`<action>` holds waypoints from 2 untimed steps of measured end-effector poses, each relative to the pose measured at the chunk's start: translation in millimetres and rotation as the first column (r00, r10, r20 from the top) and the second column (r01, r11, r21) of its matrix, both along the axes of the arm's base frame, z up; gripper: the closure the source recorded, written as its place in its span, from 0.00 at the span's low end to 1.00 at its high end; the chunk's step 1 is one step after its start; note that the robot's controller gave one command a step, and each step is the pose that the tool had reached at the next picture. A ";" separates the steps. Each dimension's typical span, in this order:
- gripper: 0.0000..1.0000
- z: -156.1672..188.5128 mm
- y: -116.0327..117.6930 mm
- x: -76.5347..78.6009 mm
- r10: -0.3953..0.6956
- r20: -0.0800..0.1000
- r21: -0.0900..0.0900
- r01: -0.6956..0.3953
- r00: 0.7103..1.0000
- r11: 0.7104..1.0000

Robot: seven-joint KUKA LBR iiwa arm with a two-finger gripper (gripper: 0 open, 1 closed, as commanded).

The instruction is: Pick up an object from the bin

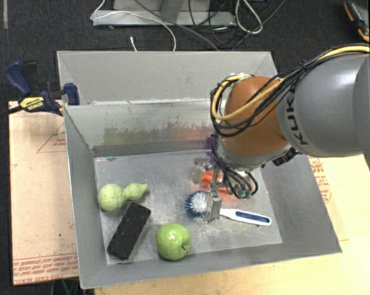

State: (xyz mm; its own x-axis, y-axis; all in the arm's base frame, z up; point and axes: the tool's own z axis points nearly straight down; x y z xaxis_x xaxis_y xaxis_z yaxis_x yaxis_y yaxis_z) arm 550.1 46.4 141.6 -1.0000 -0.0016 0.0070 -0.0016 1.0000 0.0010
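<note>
Scuffed grey metal bin (171, 117), gripper (212, 211) near the centre (grip unreadable) over bristly blue-white brush (246, 217), round apple (172, 241) at six.

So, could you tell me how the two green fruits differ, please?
The green apple is round; the green gourd has two lobes, large and small. The apple lies at the front, the gourd farther back on the left. Both are green and clear of the gripper.
</note>
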 end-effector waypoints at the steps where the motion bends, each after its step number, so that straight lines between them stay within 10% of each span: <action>1: 0.00 4.7 -0.4 1.7 -0.002 0.008 0.000 0.002 1.000 1.000; 2: 0.00 -72.4 -107.1 19.3 0.029 0.004 -0.001 -0.029 1.000 1.000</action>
State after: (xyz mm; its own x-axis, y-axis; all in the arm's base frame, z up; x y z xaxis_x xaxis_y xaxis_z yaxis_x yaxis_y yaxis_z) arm 569.4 -60.7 69.2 -0.9995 -0.0303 0.0028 -0.0303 0.9995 -0.0002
